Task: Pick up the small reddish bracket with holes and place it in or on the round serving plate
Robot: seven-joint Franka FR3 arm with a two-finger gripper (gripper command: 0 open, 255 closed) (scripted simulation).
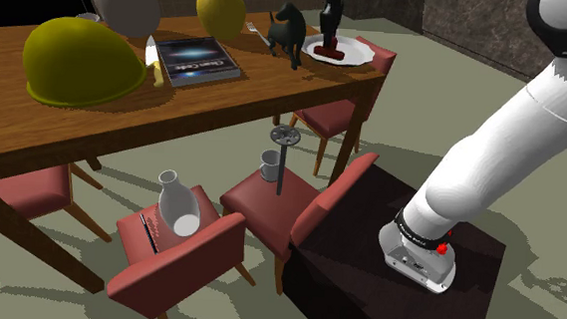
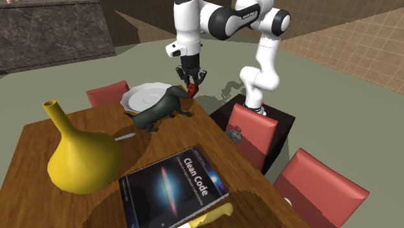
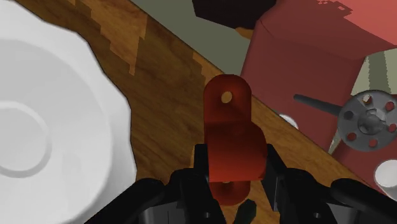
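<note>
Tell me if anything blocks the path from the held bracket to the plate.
Nothing visible does. The gripper clasps the red bracket above the wooden table, and only bare wood lies between it and the white plate beside it.

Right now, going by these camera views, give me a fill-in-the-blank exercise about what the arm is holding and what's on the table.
1. The bracket clasped in the gripper is ____ in colour.
2. The round plate on the wooden table is ____ in colour.
3. The book lying on the table is titled Clean ____.
4. The dark figurine standing beside the plate is a ____.

Missing words: red; white; Code; dog.
</note>
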